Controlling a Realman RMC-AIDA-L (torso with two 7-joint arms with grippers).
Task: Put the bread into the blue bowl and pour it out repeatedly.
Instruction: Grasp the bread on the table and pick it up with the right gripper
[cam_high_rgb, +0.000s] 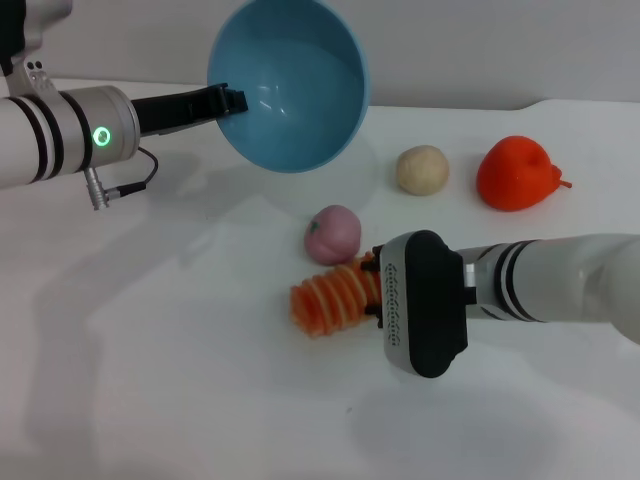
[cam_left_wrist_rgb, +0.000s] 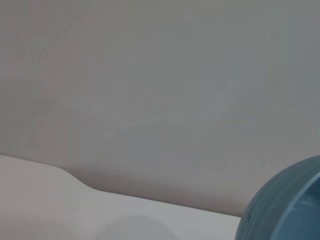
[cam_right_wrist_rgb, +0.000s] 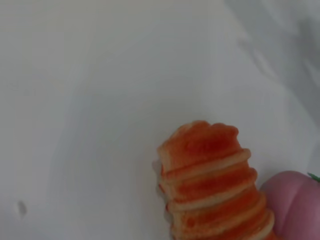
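At the tip of the left gripper (cam_high_rgb: 232, 101), which reaches in level from the robot's left side, the blue bowl (cam_high_rgb: 292, 82) is clamped by its rim and held up above the table (cam_high_rgb: 150, 380); it is tilted on its side, so its opening faces toward the camera. Well below this gripper and toward the robot's right, the bread (cam_high_rgb: 335, 296) lies on the table with its orange ridges upward. The right gripper (cam_high_rgb: 375, 290) comes in low and slanting steeply down from the right side, with its end at the near end of the bread; I cannot tell if its fingers hold the bread. Just beyond the bread sits a pink fruit (cam_high_rgb: 332, 233), touching it or almost. Farther behind the right gripper are a beige ball (cam_high_rgb: 421, 169) and an orange fruit (cam_high_rgb: 517, 173).
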